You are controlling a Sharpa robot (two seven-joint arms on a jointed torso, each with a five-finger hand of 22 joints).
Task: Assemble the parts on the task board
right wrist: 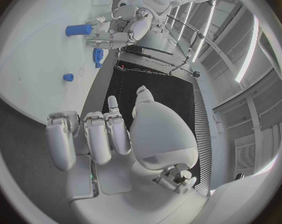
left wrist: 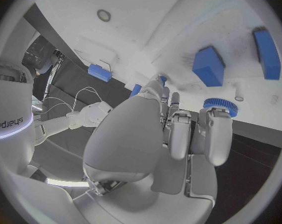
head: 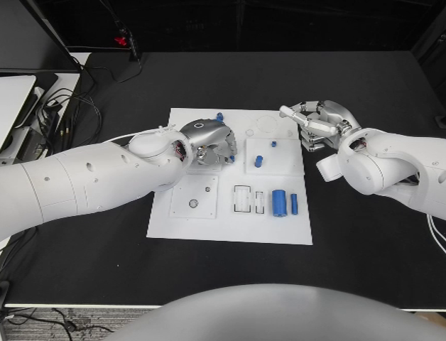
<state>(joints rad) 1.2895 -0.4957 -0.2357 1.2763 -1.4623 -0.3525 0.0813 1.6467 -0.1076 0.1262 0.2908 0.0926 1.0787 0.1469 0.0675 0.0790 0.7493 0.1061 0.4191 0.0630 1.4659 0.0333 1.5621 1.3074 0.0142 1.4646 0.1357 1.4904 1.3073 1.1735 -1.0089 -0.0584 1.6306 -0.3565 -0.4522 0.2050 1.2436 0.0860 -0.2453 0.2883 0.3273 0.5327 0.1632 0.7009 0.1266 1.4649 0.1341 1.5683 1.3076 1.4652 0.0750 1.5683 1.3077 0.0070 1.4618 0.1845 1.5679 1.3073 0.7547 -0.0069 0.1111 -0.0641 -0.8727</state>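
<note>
Left hand palm-down over the task board, right hand beside it, both with fingers curled, empty.

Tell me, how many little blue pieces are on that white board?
6 show: one at the task board's far edge, one by the left hand's fingertips, two on the middle block, two near the front. The left hand may hide more.

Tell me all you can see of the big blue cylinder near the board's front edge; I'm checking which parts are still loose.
The big blue cylinder is the largest blue part, smooth and plastic-looking, lying on its side on the white task board, its long axis running front to back. A thinner blue rod lies just beside it, toward the robot's right. Rectangular recesses sit on its other side. Neither hand touches it.
</note>
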